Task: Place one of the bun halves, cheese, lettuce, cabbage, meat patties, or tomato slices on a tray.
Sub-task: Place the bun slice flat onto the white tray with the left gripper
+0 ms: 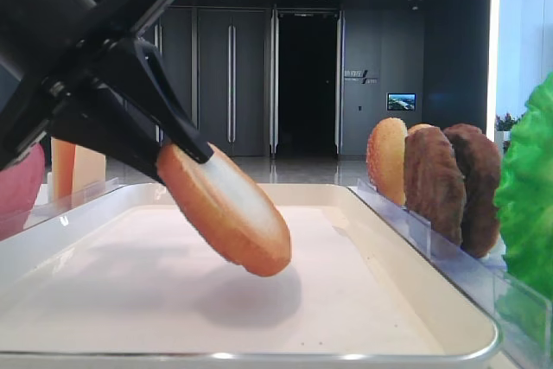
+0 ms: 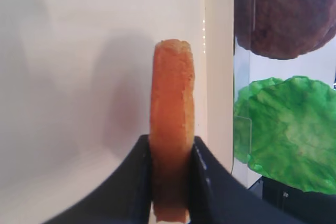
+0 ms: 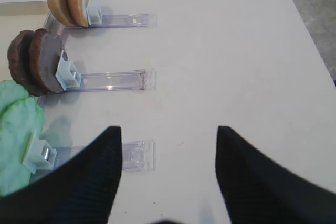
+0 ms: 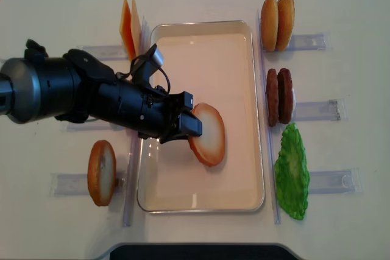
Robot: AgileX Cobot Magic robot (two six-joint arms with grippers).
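My left gripper (image 4: pixel 190 123) is shut on a bun half (image 4: pixel 208 135), golden crust with a pale cut face. It holds the bun half (image 1: pixel 229 209) tilted, low over the middle of the cream tray (image 4: pixel 259 89). In the left wrist view the bun half (image 2: pixel 172 103) stands edge-on between the gripper's (image 2: pixel 172 145) fingers, above the tray floor (image 2: pixel 79 51). My right gripper (image 3: pixel 168 129) is open over bare table, holding nothing. Right of the tray stand two more bun halves (image 4: pixel 277 22), two meat patties (image 4: pixel 279 97) and lettuce (image 4: pixel 291 172).
Cheese slices (image 4: pixel 128 28) stand left of the tray's far end. A bun half (image 4: pixel 101 172) stands at the near left. Clear plastic holders (image 4: pixel 317 111) lie along both sides of the tray. The table edge (image 3: pixel 315 51) runs to the right in the right wrist view.
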